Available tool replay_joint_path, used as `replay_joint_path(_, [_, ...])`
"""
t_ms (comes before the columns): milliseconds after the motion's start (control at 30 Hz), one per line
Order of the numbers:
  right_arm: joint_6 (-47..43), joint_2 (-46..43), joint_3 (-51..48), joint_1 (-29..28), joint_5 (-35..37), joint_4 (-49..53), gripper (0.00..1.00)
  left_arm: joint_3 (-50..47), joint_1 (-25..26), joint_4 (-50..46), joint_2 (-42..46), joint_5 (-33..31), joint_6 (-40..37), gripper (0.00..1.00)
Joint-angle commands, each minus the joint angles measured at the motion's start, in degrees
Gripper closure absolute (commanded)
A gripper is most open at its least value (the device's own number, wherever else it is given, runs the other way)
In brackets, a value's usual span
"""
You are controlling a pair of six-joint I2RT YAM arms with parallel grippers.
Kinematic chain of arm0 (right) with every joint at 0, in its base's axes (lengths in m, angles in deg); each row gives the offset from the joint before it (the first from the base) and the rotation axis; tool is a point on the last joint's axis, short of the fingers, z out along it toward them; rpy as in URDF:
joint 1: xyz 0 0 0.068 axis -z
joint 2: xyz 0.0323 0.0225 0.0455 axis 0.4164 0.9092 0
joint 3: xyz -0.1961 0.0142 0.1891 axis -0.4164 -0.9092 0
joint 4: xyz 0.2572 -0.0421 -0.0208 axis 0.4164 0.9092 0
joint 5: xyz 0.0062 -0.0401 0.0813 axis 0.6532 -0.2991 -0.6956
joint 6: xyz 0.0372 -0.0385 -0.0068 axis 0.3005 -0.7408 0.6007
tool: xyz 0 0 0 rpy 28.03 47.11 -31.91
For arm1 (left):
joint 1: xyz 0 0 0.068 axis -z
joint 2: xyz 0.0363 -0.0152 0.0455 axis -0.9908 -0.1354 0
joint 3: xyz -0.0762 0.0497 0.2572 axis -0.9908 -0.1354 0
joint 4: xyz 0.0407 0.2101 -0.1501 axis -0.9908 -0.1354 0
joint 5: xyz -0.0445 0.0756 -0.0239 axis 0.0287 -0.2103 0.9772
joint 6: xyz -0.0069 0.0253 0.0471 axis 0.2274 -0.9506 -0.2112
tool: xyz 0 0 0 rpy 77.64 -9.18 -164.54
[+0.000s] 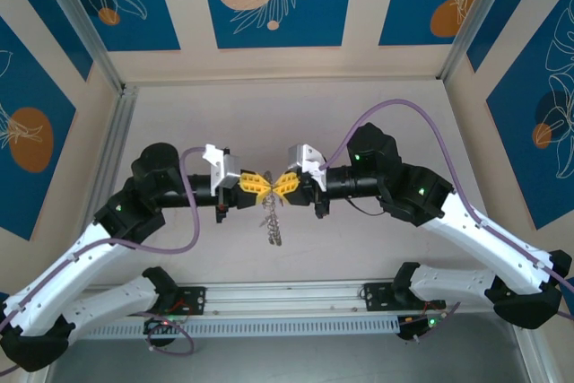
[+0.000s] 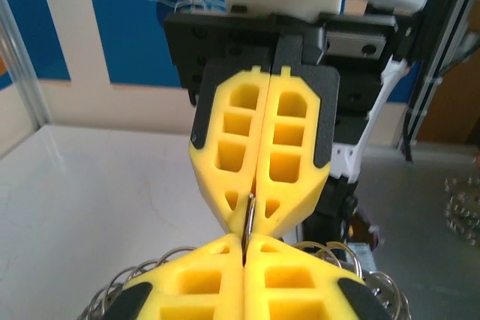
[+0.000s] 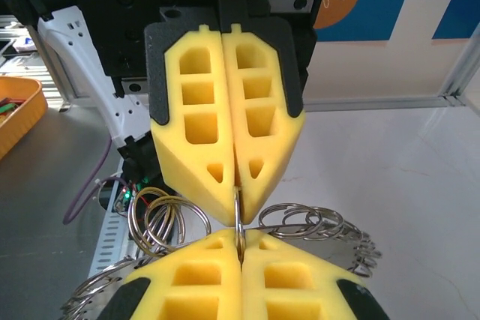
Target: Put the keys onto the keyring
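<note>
Left gripper [image 1: 260, 185] & right gripper [image 1: 285, 184] tip to tip, both clamped on the keyring [image 1: 272, 220].
Yellow fingers [image 3: 184, 174] of each are pressed fully together, w/ only the thin ring wire nipped btwn them; the two sets of tips nearly touch. They meet over the middle of the worktop [image 1: 269, 123], approx midway btwn its left & right edges. The rest of the bunch (silvery keys, wire loops) hangs below the pinch; can't tell if it touches the worktop.

The pale table [image 1: 287, 114] bears an aluminium rail [image 1: 287, 298] along its near edge.
</note>
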Motion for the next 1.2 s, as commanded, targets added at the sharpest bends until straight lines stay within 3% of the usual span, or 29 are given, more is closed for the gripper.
replay_joint_path(0, [-2.69,1.54,4.41,0.08,3.63,5.23,1.0,7.98,-0.03,-13.9,-1.67,-4.82,-7.73,0.81])
replay_joint_path(67, [-3.4,3.47,6.46,-0.23,5.59,7.72,1.0,11.6,0.12,-19.6,-3.39,-6.77,-10.71,0.76])
replay_joint_path(233, [-5.26,8.21,11.92,-2.31,9.69,12.78,1.0,17.18,0.67,-28.17,-7.26,-10.13,-15.93,0.76])
replay_joint_path(600, [-6.47,9.41,14.18,-3.87,7.03,12.3,1.0,16.93,1.51,-29.88,-8.8,-11.37,-17.43,0.76])
replay_joint_path(700, [-6.77,9.41,14.15,-4.39,6.82,12.29,1.0,16.31,1.51,-28.85,-8.45,-11.11,-17.05,0.8])
replay_joint_path(833, [-6.89,9.4,14.13,-4.6,6.67,12.2,1.0,15.29,1.53,-26.82,-7.85,-10.64,-16.51,1.0])
replay_joint_path(1000, [-6.77,8.22,12.66,-4.69,6.27,11.05,1.0,11.31,1.48,-19.19,-4.35,-9.54,-12.58,1.0])
replay_joint_path(1167, [-4.95,4.05,7.32,-4.32,3.51,6.08,0.97,3.11,1.3,-4.61,0.64,-5.52,-4.68,1.0])
